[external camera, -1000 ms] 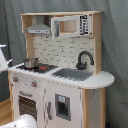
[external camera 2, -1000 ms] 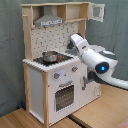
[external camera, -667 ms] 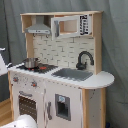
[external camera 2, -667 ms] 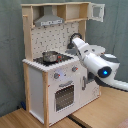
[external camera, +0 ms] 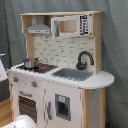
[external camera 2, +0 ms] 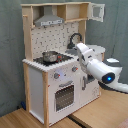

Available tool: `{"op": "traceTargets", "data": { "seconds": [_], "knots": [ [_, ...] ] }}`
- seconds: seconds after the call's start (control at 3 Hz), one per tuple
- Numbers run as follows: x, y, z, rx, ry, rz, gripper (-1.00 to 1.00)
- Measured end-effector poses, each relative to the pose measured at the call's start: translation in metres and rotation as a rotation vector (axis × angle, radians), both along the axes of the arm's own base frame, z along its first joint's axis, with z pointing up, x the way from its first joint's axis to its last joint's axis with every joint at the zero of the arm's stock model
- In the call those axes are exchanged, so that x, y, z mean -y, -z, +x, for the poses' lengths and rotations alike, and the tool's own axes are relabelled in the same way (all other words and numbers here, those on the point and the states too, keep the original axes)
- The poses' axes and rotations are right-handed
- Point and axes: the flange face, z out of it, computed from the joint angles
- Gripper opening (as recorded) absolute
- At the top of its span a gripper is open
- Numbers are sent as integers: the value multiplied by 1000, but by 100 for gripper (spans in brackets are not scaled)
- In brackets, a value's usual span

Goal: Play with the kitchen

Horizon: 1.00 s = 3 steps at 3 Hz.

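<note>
Against the grey curtain stood the kitchen (external camera: 57,75), upright and square on the wooden floor, and every place below is given from it. At the stove end of its counter a small metal pot (external camera: 30,63) sat on the black hob (external camera: 41,67), likely left there as a prop ready to be lifted or stirred. Beside the hob, toward the rounded end of the counter, lay the grey sink (external camera: 72,74) with the black faucet (external camera: 84,59) arched behind it. Above the hob hung the grey range hood (external camera: 39,29); next to it the microwave cabinet (external camera 2: 96,12) had its door swung open in the second exterior view, which suggested play with the upper shelf. Below the hob the windowed oven door (external camera 2: 64,97) was closed.

The white arm (external camera 2: 95,62) reached in at the stove end of the counter, its gripper at counter height near the pot, a pose that seemed aimed at the pot. Its claw was hidden behind the wrist housing, so I could not tell how far open it was, nor whether it held or touched anything.
</note>
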Motion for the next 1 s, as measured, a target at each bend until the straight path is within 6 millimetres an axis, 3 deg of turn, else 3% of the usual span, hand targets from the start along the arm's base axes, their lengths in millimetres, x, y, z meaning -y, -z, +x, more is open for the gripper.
{"op": "traceTargets", "data": {
  "seconds": [1.0],
  "knots": [
    [25,47,9,5,-89,178,100]
  ]
}}
